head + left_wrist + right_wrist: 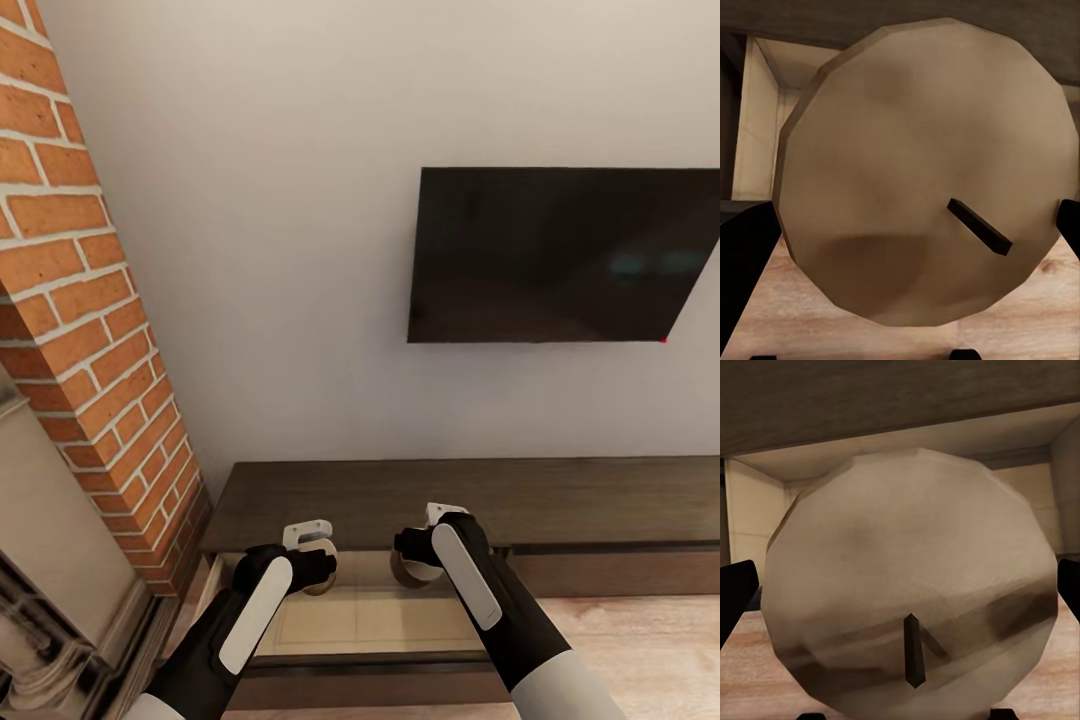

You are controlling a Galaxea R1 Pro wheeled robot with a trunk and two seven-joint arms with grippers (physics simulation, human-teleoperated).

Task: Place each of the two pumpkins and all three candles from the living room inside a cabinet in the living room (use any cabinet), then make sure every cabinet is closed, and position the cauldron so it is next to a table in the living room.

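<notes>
Left gripper [900,225]: clamped on a candle [922,180], held above the open drawer [360,615].
Right gripper [900,585]: clamped on a second candle [907,585], above the drawer's rear edge.
Cabinet [450,500]: left drawer pulled out, pale interior exposed.

Both arms reach forward; left claw [318,568] and right claw [418,562] each clamp a candle.

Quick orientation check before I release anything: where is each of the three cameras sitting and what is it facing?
Head view: on the robot's head, looking down at the cabinet, its open drawer, the TV; both arms show.
Left wrist view: near the left gripper, facing its candle; dark fingers flank it.
Right wrist view: near the right gripper, facing its candle; fingers at the edges.
Shared: the drawer's pale interior.
</notes>
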